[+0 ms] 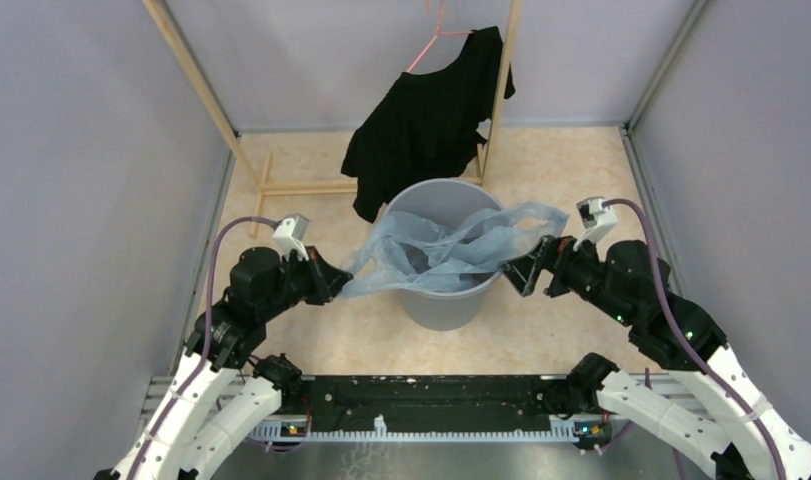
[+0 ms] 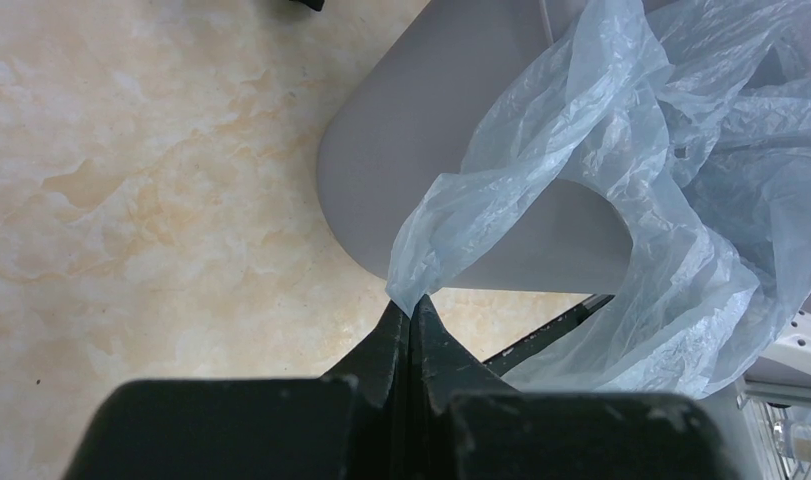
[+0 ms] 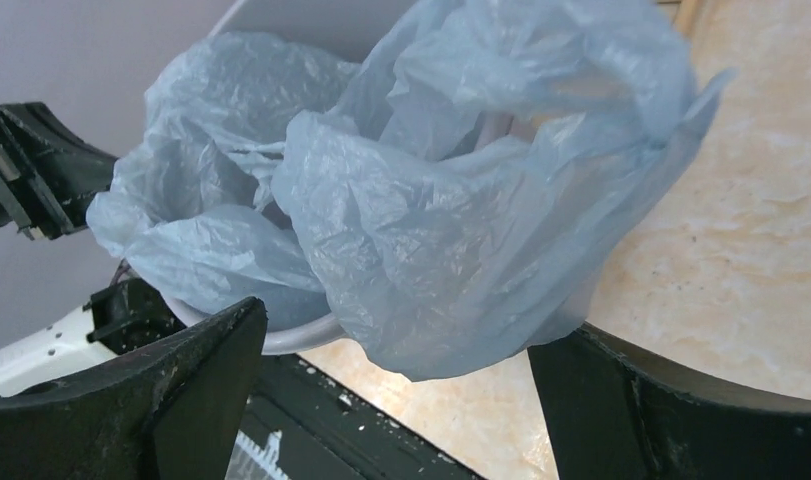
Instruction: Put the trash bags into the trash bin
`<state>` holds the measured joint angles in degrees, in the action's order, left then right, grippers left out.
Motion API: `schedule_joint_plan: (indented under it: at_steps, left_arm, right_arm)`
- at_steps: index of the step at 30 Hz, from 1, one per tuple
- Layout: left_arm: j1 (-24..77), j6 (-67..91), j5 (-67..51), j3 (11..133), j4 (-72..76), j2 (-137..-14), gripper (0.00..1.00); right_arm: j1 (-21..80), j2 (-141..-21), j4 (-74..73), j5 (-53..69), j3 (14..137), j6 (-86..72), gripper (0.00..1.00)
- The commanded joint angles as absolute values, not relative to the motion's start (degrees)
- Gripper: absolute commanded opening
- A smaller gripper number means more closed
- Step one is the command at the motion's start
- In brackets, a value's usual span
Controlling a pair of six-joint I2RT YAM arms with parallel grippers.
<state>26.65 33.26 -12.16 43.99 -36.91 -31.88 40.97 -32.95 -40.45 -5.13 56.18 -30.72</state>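
The round grey trash bin [image 1: 439, 303] stands on the floor between my two arms. The pale blue trash bag [image 1: 451, 245] is draped across its mouth, partly sunk inside, with ends hanging over the left and right rim. My left gripper [image 1: 339, 285] sits just left of the bin. In the left wrist view its tips [image 2: 411, 308] are shut on a corner of the bag [image 2: 581, 180], beside the bin's wall [image 2: 451, 170]. My right gripper [image 1: 518, 270] is at the bin's right side. It is open [image 3: 399, 332], and the bag [image 3: 461, 200] hangs loose between its fingers, over the rim [image 3: 291, 340].
A black shirt [image 1: 426, 120] on a pink hanger hangs from a wooden rack [image 1: 281, 185] just behind the bin. Grey walls close in the left, right and back. A black rail [image 1: 431, 400] runs along the near edge.
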Motion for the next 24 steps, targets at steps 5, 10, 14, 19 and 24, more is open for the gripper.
schedule_joint_plan:
  at_steps: [5,10,14,19,24]
  left_arm:
    - [26.52,34.28,-13.81,46.63,-34.71,-31.93,0.0]
    - [26.57,34.45,-14.58,47.81,-34.93,-32.13,0.0]
    - [26.56,34.71,-14.62,48.65,-35.39,-31.9,0.0]
    - [26.53,37.45,-16.48,49.88,-37.08,-32.08,0.41]
    - [26.6,42.44,-20.24,49.6,-37.22,-30.45,0.86]
  right_arm:
    - [40.56,-32.7,-28.06,-3.18,54.34,-33.49,0.95]
    - [40.52,-34.43,-23.91,-4.17,52.68,-33.44,0.88]
    - [40.48,-35.93,-21.95,-7.5,51.34,-31.98,0.6]
    - [40.49,-37.52,-20.13,-6.99,51.67,-31.35,0.08]
    - [40.52,-36.81,-21.54,-4.8,54.45,-32.02,0.0]
